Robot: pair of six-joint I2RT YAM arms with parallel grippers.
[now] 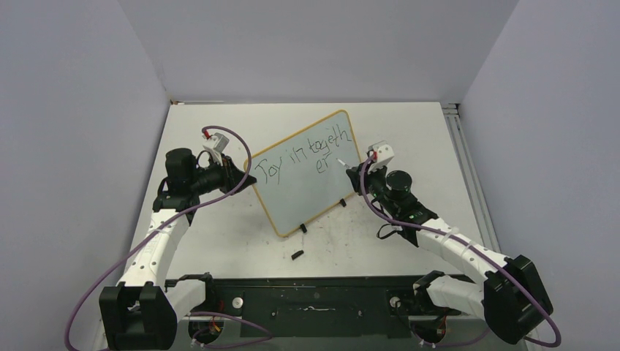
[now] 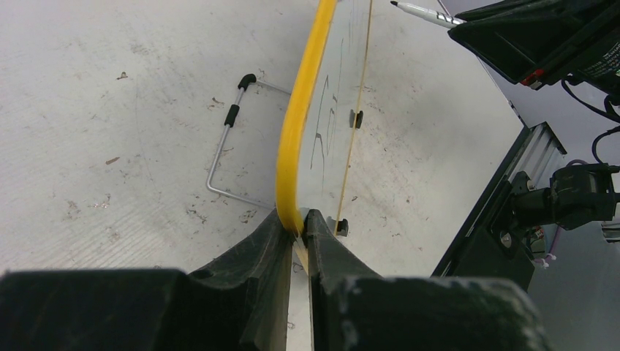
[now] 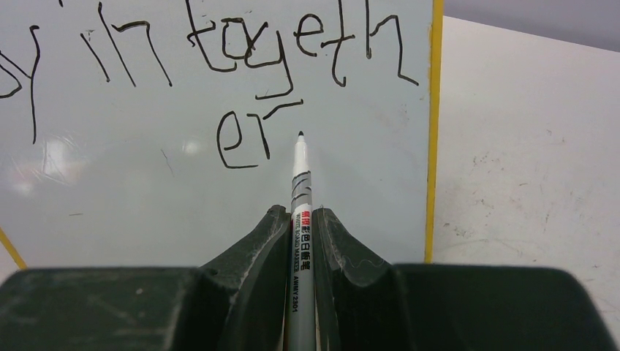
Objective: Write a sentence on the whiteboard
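Here, the left end effector (image 2: 301, 221) is clamped on the yellow-framed glossy whiteboard (image 1: 311, 194); the right end effector (image 3: 300, 213) pinches a slim white marker (image 3: 301, 172) near the black handwritten sentence (image 3: 241, 51).

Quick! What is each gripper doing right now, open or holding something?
Left gripper: closed, pinching the yellow edge of the whiteboard.
Right gripper: closed, holding a marker.
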